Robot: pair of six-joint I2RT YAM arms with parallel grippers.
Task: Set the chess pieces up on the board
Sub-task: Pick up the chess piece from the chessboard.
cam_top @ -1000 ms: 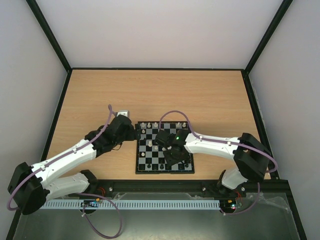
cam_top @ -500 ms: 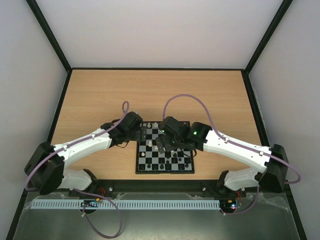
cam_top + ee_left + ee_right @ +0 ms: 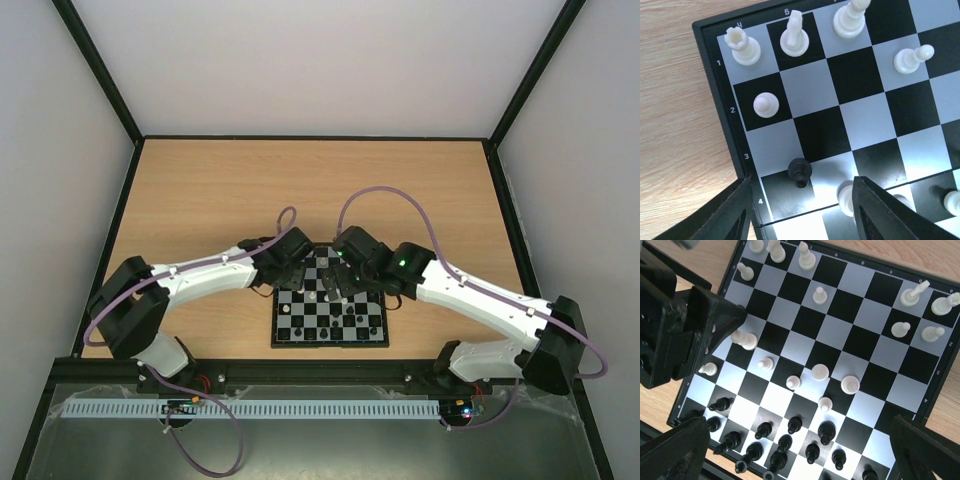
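Both hands hang wide open over the board (image 3: pixel 330 344).
Left hand (image 3: pixel 802 184) and right hand (image 3: pixel 799 422) are empty. The flat chequered board lies square on the wood-grain desk (image 3: pixel 200 190), smooth cream pieces (image 3: pixel 796 35) mostly far, black pieces (image 3: pixel 826 430) near.

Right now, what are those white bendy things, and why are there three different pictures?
Those are two robot arms, bolted at the near edge of a wooden table. One picture comes from a camera high above them. The other two come from little cameras on the arms' wrists, so the dark shapes at the bottom corners are each arm's own fingers. On the table lies a small chessboard with cream-white pieces and black pieces standing on it. The left gripper is open, and a black pawn sits just in front of the gap between its fingers. The right gripper is open too, over the board. Neither one holds anything.
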